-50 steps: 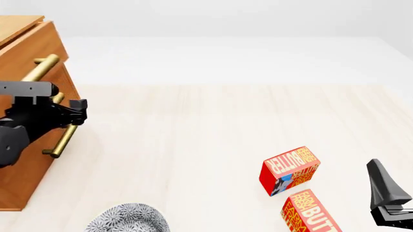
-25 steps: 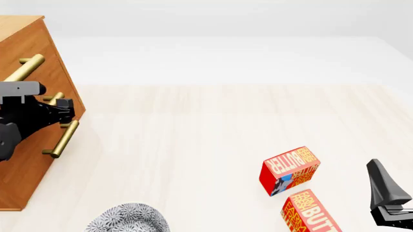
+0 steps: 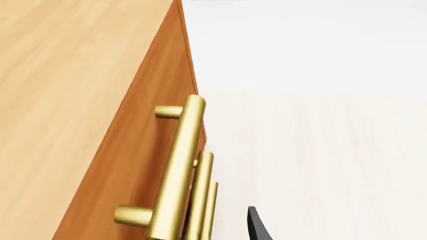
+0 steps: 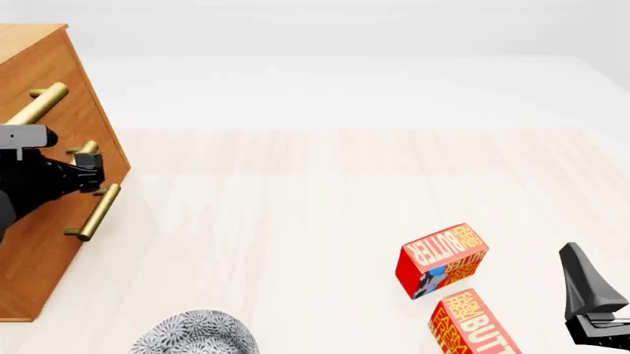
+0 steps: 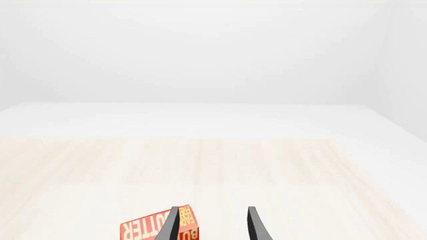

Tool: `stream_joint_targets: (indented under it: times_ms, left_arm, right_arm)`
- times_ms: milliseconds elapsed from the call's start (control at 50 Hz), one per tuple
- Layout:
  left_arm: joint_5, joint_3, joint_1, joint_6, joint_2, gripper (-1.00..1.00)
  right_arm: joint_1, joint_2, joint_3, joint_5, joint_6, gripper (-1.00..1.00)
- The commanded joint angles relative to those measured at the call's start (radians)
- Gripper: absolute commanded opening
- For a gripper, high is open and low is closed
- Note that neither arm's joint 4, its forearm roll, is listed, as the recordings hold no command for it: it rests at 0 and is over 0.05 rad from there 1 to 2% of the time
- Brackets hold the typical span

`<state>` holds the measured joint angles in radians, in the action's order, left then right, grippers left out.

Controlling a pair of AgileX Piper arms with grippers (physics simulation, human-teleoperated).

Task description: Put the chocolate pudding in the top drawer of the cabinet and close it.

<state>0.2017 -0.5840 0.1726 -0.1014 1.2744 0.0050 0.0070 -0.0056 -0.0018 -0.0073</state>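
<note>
At the table's left edge, the left gripper, its state unreadable, sits against the cabinet front beside the top drawer's handle, while the released right gripper idles well apart.

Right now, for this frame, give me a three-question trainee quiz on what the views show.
1. True or false: the top drawer sits flush with the cabinet front.
2. How many butter boxes lie on the table?
3. Which gripper is nearest the cabinet: A) left gripper B) right gripper?

Key:
1. True; no gap shows in the front view.
2. Two: one butter box and a second at the lower edge.
3. A.
</note>
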Motion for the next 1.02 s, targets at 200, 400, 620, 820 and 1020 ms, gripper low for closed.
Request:
stream_joint_targets:
  times_ms: [200,400,620,820,1020]
  left_arm:
    - [-0.26,0.077,0.147,-0.008,-0.454,1.0]
    - [-0.451,0.089,0.175,0.0,-0.675,1.0]
    - [-0.763,-0.055,0.195,0.008,-0.922,1.0]
    - [-0.946,-0.208,0.26,-0.032,-1.03,1.0]
    - [-1.074,-0.307,0.358,-0.048,-1.09,1.0]
  right_arm:
    - [0.0,0.0,0.0,0.0,0.0,1.0]
    - [0.0,0.0,0.0,0.0,0.0,1.0]
    - [0.0,0.0,0.0,0.0,0.0,1.0]
    - [0.0,0.001,0.0,-0.001,0.0,1.0]
    - [0.0,0.001,0.0,-0.001,0.0,1.0]
